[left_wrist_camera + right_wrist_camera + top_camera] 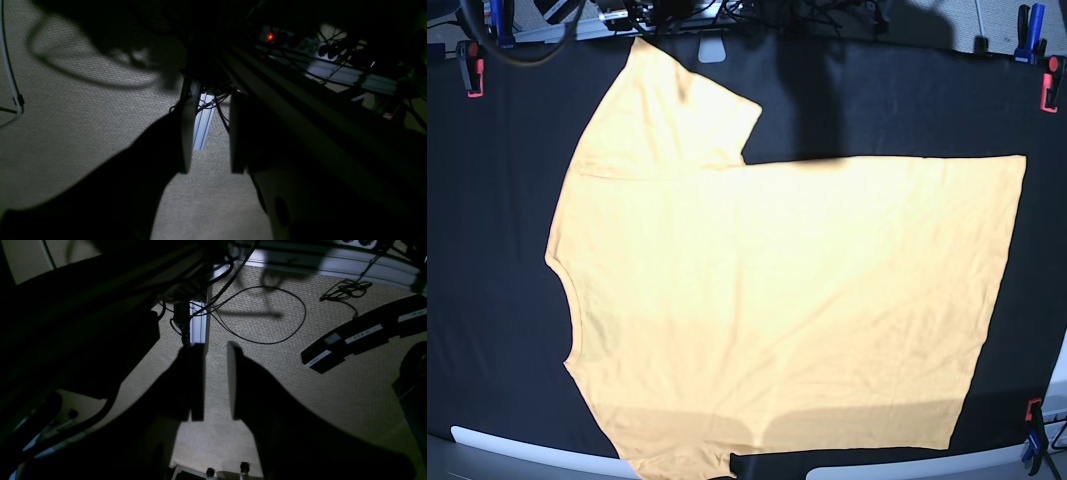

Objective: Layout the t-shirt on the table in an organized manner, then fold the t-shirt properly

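Observation:
The pale yellow-orange t-shirt [777, 300] lies spread flat on the black table [487, 200] in the base view. Its neck opening is at the left, its hem at the right, and one sleeve points to the upper left. The lower sleeve runs off the bottom edge. Neither gripper shows in that view. In the left wrist view my left gripper [210, 100] hangs over beige carpet with its fingers apart and nothing between them. My right gripper [215, 346] also stands open over the carpet, with a narrower gap and nothing in it.
Red and blue clamps [470, 65] [1032, 20] hold the cloth at the table's corners. Under the table I see a loop of black cable [267, 316], an aluminium frame leg [203, 123] and a power strip with a red light [270, 36]. Pale curved parts [517, 448] lie along the front edge.

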Robot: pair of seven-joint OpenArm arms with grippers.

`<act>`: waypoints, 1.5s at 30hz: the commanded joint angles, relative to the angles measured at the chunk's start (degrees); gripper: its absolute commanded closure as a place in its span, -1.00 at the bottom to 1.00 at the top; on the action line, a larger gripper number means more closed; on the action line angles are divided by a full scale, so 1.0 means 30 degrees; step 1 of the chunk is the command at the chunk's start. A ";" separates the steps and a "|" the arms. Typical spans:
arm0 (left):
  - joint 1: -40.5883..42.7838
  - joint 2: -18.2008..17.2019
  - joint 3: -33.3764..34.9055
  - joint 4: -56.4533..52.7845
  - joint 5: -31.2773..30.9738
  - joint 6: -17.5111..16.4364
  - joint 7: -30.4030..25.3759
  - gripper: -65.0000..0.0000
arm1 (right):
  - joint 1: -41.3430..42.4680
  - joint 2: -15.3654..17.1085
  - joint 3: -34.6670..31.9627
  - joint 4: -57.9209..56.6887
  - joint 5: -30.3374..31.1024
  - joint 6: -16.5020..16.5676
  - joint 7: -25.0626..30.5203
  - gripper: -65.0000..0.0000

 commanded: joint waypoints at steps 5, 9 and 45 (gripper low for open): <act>0.0117 -0.0007 0.0029 0.0058 -0.0022 -0.0051 -0.0211 0.50 | 0.0029 0.0102 -0.0022 0.0146 0.0058 0.0131 0.0095 0.64; 0.0109 -0.0007 0.0029 0.0058 -0.0015 -0.0051 -0.0007 0.50 | -0.0066 0.0102 -0.0022 0.0153 0.0051 0.0138 0.0313 0.64; 0.7315 -0.1953 0.4656 1.0608 -0.1727 -0.1625 0.0801 0.50 | -0.6892 0.3082 -0.0022 1.0236 0.3351 0.2579 -0.1093 0.65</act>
